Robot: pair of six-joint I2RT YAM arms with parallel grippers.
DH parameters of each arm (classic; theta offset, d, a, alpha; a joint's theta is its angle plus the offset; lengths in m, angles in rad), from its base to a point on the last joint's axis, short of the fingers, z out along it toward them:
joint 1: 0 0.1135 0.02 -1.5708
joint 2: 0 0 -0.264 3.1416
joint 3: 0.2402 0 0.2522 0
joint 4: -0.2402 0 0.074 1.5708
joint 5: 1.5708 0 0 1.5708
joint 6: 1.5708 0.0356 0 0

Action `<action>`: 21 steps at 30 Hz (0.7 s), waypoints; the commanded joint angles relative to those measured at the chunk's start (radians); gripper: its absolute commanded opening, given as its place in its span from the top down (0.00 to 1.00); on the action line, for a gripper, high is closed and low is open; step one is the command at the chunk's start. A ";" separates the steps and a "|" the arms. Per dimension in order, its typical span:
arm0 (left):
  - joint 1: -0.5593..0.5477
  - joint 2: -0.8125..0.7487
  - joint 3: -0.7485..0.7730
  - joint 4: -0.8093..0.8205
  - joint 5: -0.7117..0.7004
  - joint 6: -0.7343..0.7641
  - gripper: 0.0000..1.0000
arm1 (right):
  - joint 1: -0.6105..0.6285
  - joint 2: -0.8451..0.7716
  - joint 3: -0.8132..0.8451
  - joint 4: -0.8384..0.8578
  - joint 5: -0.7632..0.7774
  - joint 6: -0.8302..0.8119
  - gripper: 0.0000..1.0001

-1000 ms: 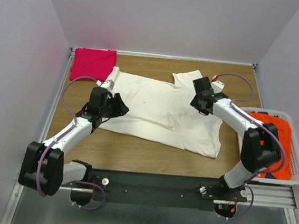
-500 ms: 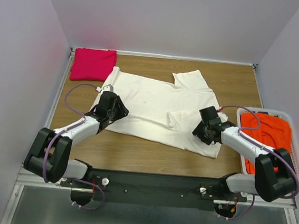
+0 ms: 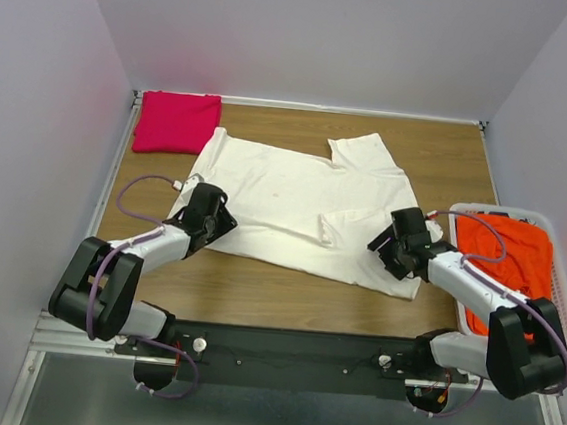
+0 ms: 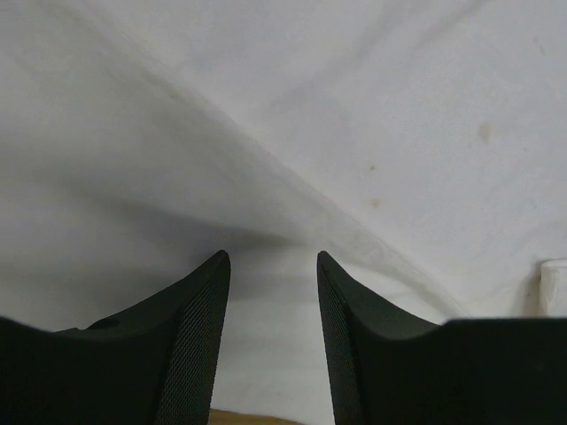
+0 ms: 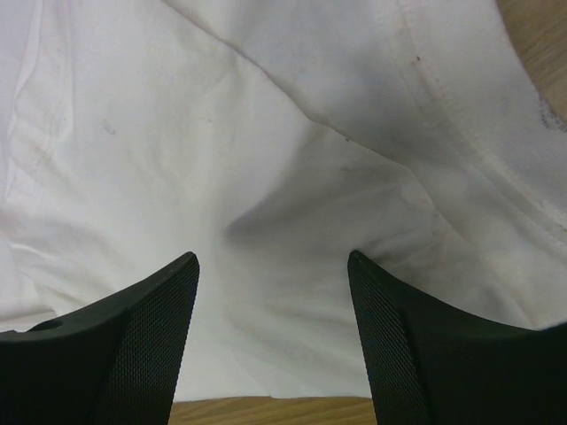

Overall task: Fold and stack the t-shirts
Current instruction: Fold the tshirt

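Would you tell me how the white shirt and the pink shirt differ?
The white shirt lies spread open; the pink shirt is folded at the far left. The open left gripper and right gripper sit at the white shirt, none by the pink shirt. Both shirts lie on the table.

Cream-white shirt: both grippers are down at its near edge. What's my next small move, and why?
Probably close both grippers. The left gripper and right gripper are open on the cream-white shirt, with cloth creased up at the gap between their fingers, close to its near hem, so a pinch there should secure both sides for the fold.
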 commanded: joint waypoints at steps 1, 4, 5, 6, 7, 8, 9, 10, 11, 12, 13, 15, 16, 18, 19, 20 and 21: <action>-0.006 -0.064 -0.060 -0.039 -0.036 -0.064 0.48 | -0.084 0.062 0.006 -0.065 0.009 -0.069 0.24; -0.006 -0.089 -0.088 -0.072 -0.021 -0.078 0.48 | -0.121 0.085 0.043 -0.064 0.003 -0.113 0.21; -0.006 -0.107 -0.094 -0.086 -0.016 -0.087 0.49 | -0.143 0.095 0.055 -0.065 -0.003 -0.124 0.21; -0.006 -0.118 -0.100 -0.091 -0.012 -0.092 0.49 | -0.154 0.112 0.071 -0.062 -0.005 -0.144 0.21; -0.006 -0.127 -0.118 -0.101 -0.004 -0.098 0.50 | -0.171 0.121 0.078 -0.062 -0.014 -0.153 0.20; -0.006 -0.156 -0.129 -0.106 -0.001 -0.113 0.50 | -0.177 0.138 0.084 -0.064 -0.019 -0.167 0.20; -0.007 -0.173 -0.144 -0.100 0.007 -0.106 0.54 | -0.179 0.150 0.097 -0.064 -0.025 -0.173 0.20; -0.006 -0.190 -0.149 -0.099 0.007 -0.101 0.55 | -0.180 0.160 0.098 -0.064 -0.032 -0.179 0.20; -0.007 -0.230 -0.151 -0.112 0.004 -0.100 0.55 | -0.180 0.169 0.100 -0.064 -0.043 -0.183 0.20; -0.007 -0.248 -0.146 -0.143 -0.005 -0.133 0.55 | -0.182 0.186 0.098 -0.064 -0.049 -0.186 0.20; -0.007 -0.265 -0.151 -0.155 -0.009 -0.132 0.55 | -0.180 0.192 0.094 -0.062 -0.055 -0.186 0.19; -0.007 -0.311 -0.154 -0.160 -0.003 -0.112 0.57 | -0.182 0.200 0.086 -0.061 -0.072 -0.192 0.19; -0.007 -0.323 -0.151 -0.174 -0.010 -0.119 0.57 | -0.182 0.192 0.081 -0.062 -0.078 -0.195 0.18; -0.006 -0.359 -0.132 -0.233 -0.013 -0.121 0.57 | -0.182 0.171 0.074 -0.064 -0.085 -0.213 0.16; -0.007 -0.369 -0.128 -0.247 -0.019 -0.107 0.57 | -0.182 0.149 0.071 -0.064 -0.086 -0.219 0.15; -0.007 -0.395 -0.120 -0.276 -0.025 -0.106 0.57 | -0.182 0.105 0.068 -0.065 -0.092 -0.228 0.13; -0.007 -0.408 -0.112 -0.284 -0.036 -0.103 0.56 | -0.180 0.077 0.069 -0.064 -0.100 -0.257 0.12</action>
